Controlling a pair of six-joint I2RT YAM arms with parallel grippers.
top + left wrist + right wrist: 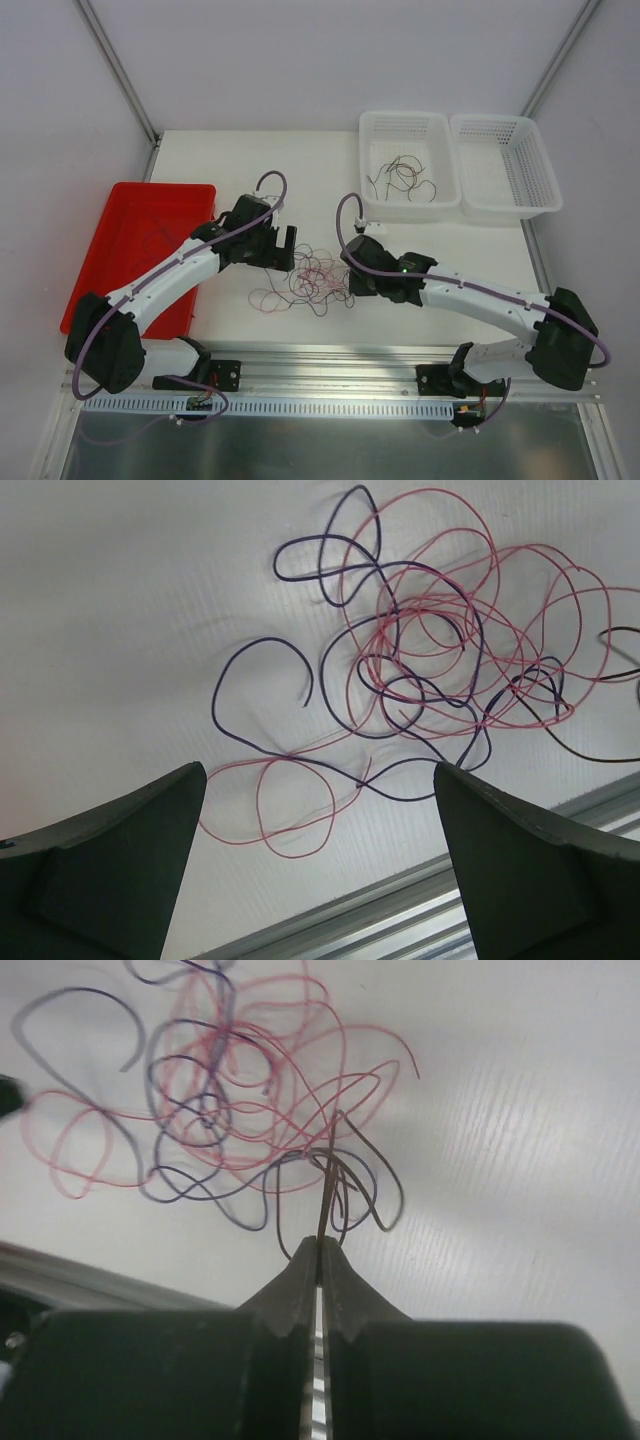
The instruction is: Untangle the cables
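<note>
Pink-red, purple and dark brown cables [315, 280], hair-thin and looping, lie bunched on the white table [450, 250] between the two grippers, near the aluminium rail [330, 352] along the front edge. Right gripper [320, 1245]: jaws fully closed, pinching one dark brown strand [322, 1200] at the tangle's rim. Left gripper [320, 770]: jaws wide apart, holding nothing, just beside the bunch. White tabletop runs on behind to two perforated plastic baskets [405, 119]; one holds dark wires [400, 178]. Red tray [110, 250] sits at the left edge.
</note>
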